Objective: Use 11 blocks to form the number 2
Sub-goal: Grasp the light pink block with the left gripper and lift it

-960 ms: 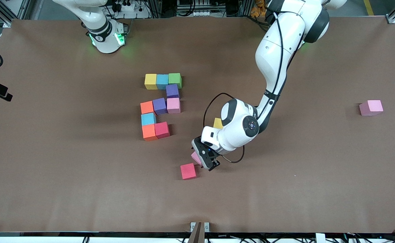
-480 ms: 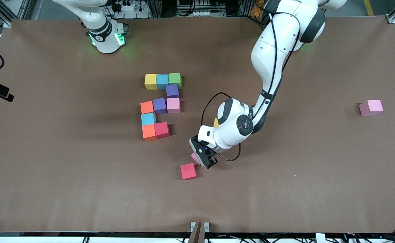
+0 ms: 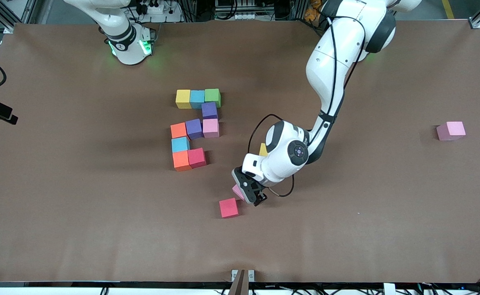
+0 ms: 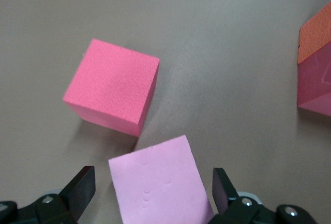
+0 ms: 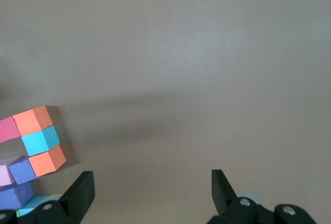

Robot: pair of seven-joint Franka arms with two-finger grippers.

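Table (image 3: 59, 205) first: a wide brown mat, with the unfinished number 2 (image 3: 196, 129) near its middle, ten blocks laid so far and only the end of the bottom row, beside its red cube (image 3: 197, 157), still unfilled. Left arm (image 3: 330, 73) reaches down from its base, its left gripper (image 3: 251, 196) low over a loose pink block (image 4: 160, 185) that sits between the spread, empty fingers (image 4: 83, 185) without either pad touching it, as the left wrist view shows. Right gripper (image 5: 150, 193) waits up high toward the right arm's end of the table, fingers likewise released and holding nothing. A loose red block (image 3: 228, 207) lies just beside the pink one, nearer to the front camera, nearly corner to corner with it. That closeness looks like the main risk: a finger descending on that side could clip the red cube and shove it, or pinch both at once. The pink cube also sits skewed to the fingers, so a close would likely twist it, and soft foam held askew may land crooked and nudge the neighbours in the digit. A yellow block (image 3: 264, 149) peeks out under the arm's wrist, and another pink block (image 3: 451, 130) rests well apart toward the left arm's end.
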